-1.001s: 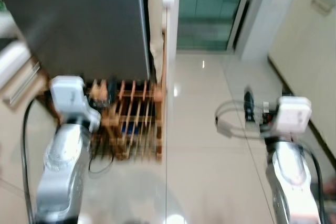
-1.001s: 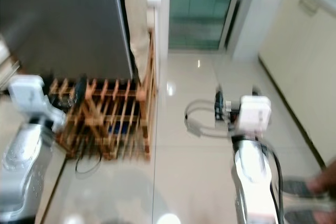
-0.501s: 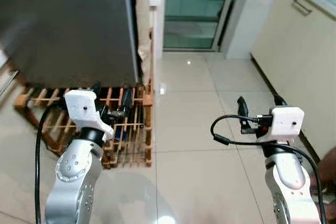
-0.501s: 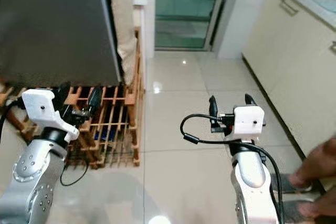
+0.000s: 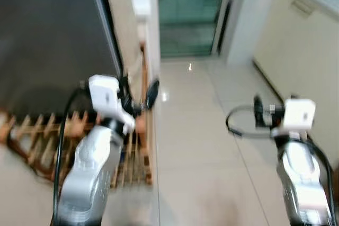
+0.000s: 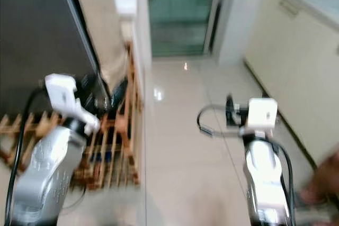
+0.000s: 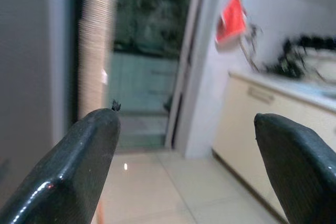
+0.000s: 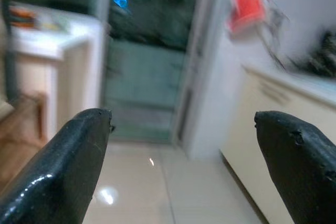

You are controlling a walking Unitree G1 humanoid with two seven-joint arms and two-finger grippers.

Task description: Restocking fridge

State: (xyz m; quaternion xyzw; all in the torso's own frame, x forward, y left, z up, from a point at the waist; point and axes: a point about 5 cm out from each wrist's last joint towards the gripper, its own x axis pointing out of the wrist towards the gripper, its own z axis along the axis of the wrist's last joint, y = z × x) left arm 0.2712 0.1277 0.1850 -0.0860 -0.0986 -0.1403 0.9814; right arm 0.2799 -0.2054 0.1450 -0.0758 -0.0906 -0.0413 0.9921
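- You are in transit: the head views are blurred, and nothing to stock is in either gripper.
- The fridge [image 5: 53,35], the dark slab on your left, has its door shut; it stands just behind the wooden rack [image 5: 47,130].
- Your left gripper [image 5: 139,92] is raised beside the fridge's front edge, fingers [image 7: 79,166] apart and empty.
- Your right gripper [image 5: 258,115] hangs over bare floor [image 5: 196,146], fingers [image 8: 58,166] apart and empty too.
- Settle your stance and let the view sharpen before you reach; I judge the door edge is the nearest target for the left arm.
- Keep the left elbow clear of the rack.
- Count: one fridge, one rack, one cream cabinet [image 5: 307,56] on the right, two grippers. What the rack holds is too blurred to tell.
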